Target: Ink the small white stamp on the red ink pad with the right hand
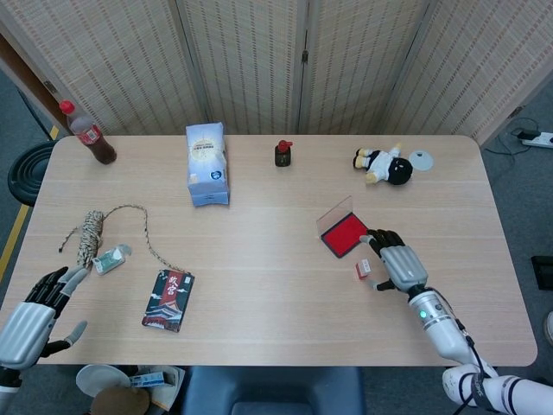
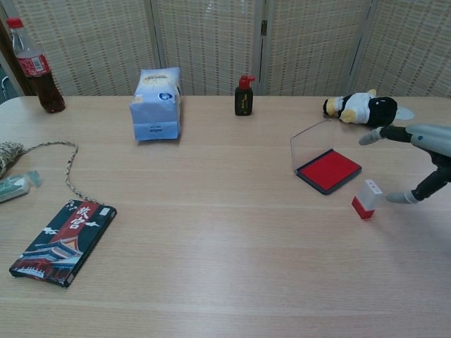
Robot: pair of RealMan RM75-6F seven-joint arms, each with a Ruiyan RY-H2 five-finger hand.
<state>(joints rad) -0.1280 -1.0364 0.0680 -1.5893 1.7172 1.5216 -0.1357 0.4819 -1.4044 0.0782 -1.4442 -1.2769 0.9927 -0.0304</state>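
The small white stamp stands on the table, red base down, just beside the near right corner of the red ink pad and apart from it. Standing this way its white body is easy to reach from the side, and the short gap to the pad suggests it only needs a brief lift and carry.

The right hand is released: its fingers are spread, one reaching towards the stamp from the right without gripping it, another pointing out over the table behind the pad. In the head view the right hand sits just right of the stamp, palm down. By my judgement the stamp is not yet held, so grasping it comes first, then pressing its face onto the pad. The pad's clear lid stands open at the back, leaving the red surface free from above.

The left hand hangs at the near left edge of the table, fingers apart, holding nothing and well away from the work.

Further out lie a patterned card box, a coil of rope, a blue tissue pack, a small ink bottle, a cola bottle and a plush toy.
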